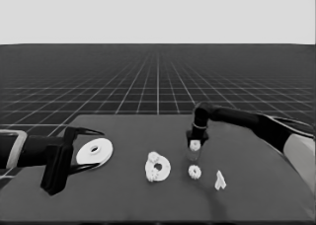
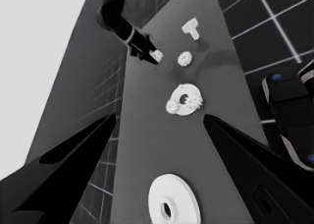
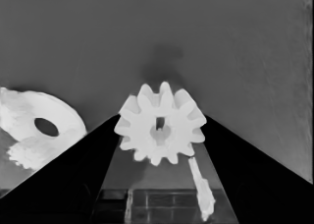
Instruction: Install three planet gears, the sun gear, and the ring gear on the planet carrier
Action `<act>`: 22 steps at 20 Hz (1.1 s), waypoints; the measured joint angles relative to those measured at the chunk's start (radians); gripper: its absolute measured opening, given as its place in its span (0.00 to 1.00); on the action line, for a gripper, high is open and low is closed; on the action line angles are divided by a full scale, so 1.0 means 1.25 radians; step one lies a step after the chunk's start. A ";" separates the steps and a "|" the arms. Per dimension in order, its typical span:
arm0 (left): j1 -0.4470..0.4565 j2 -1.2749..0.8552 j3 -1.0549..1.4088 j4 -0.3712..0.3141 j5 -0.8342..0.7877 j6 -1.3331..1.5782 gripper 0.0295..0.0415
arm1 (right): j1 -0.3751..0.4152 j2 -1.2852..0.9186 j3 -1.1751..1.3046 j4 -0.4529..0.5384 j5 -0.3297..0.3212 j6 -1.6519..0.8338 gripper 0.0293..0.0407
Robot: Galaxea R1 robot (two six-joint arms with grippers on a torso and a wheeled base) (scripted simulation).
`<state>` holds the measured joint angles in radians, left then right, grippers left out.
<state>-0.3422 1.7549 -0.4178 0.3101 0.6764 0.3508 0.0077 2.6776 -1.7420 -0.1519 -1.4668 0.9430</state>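
The right gripper (image 1: 195, 146) hangs above the tabletop (image 1: 256, 185), its jaws closed on a planet gear (image 3: 161, 123). Below them a second gear (image 1: 194, 172) lies flat, the smaller round part (image 1: 158, 168) beside it carrying two gears. The parked left gripper (image 1: 94, 148) has wide jaws flanking the larger round part (image 1: 95, 151), not touching.

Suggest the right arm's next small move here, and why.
Probably carry the gear leftward to the smaller round part and lower it on. The right hand holds that gear clear of the table, and two gears already sit on that part. The left hand waits over the larger round part.
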 joint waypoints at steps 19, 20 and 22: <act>0.000 0.000 0.000 0.000 0.000 0.000 0.75 | -0.102 0.204 0.095 -0.120 -0.023 0.304 0.17; 0.000 0.000 0.000 0.000 0.000 0.000 0.75 | -0.113 0.207 0.086 -0.129 -0.018 0.299 0.17; 0.000 0.000 0.000 0.000 0.000 0.000 0.75 | -0.121 0.210 0.077 -0.138 -0.013 0.294 0.17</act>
<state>-0.3422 1.7549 -0.4178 0.3101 0.6764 0.3508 -0.1430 2.9395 -1.6454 -0.3238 -1.4836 1.3102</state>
